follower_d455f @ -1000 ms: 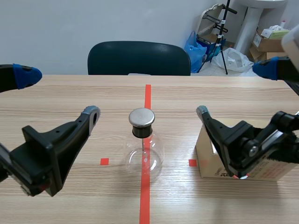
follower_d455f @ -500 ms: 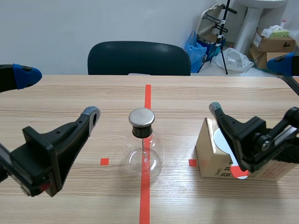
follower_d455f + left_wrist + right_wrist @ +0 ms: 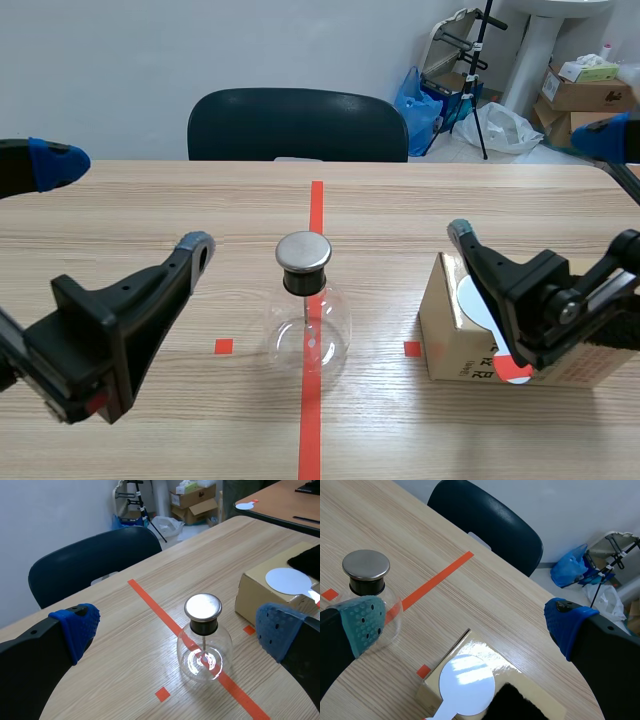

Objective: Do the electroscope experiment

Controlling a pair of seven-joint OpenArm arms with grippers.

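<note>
We see the electroscope [image 3: 308, 325], a round clear glass flask with a dark neck and a flat metal cap [image 3: 303, 252], standing upright in the lower middle of the frame on the pale wooden surface [image 3: 400, 210]. It sits right on the orange-red tape line that runs away from us. A thin rod hangs from the cap down into the glass.

Our left hand [image 3: 128, 203] hangs at the left of the frame, well apart from the flask, with its fingers spread wide and nothing between them. Our right hand [image 3: 528, 185] hangs at the right of the frame, also spread wide and holding nothing.

Under the right hand, at the lower right, a cardboard box [image 3: 445, 330] rests on the surface, near the flask but not touching it. A white disc [image 3: 467, 685] with a short handle lies flat on top of the box, with a black furry cloth [image 3: 512, 702] just beside it. A dark chair [image 3: 297, 125] stands behind the far edge, at the upper middle.
</note>
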